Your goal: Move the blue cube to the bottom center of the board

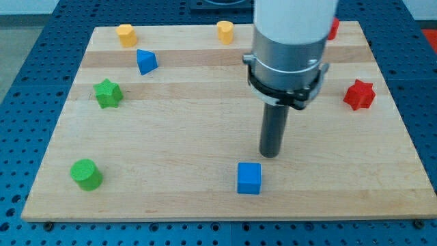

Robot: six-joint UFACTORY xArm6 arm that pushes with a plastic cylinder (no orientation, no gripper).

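Seemingly finished, my tip (270,154) hangs just behind the blue cube (249,178), not touching it, which sits bottom-center; next I withdraw.

Blue cube (249,178) flat on the board (near the view's bottom centre)

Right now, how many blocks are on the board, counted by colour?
Blue: 2, blue cube, blue triangular block
Green: 2, green star, green cylinder
Yellow: 2
Red: 2, red star, one partly hidden
Total: 8
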